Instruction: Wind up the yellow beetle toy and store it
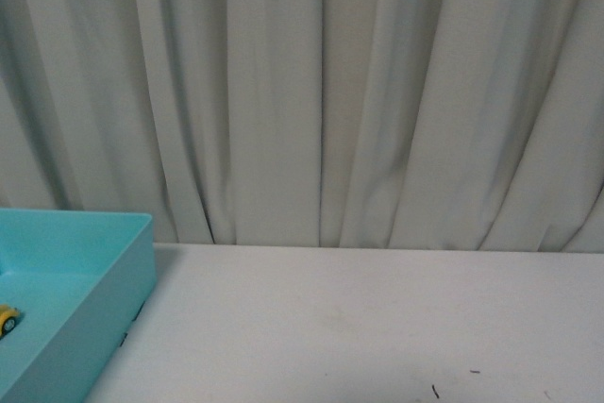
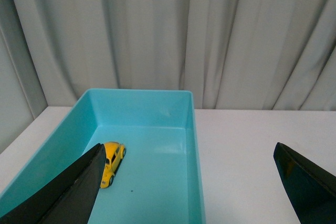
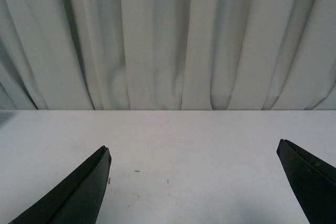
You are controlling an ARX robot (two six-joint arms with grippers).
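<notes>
The yellow beetle toy [image 2: 112,162] lies on the floor of a turquoise bin [image 2: 190,145], near one long wall. In the front view only a sliver of the yellow beetle toy [image 1: 8,319] shows at the left edge, inside the turquoise bin [image 1: 113,299]. My left gripper [image 2: 189,153] hangs open above the bin's rim and the table beside it, with nothing between its black fingers [image 2: 79,187]. My right gripper [image 3: 193,150] is open over bare white table, holding nothing. Neither arm appears in the front view.
A white table [image 1: 377,327] carries the bin at its left end. Pale grey curtains [image 1: 311,92] hang right behind the table's far edge. A few small dark marks [image 1: 435,391] dot the tabletop near the front.
</notes>
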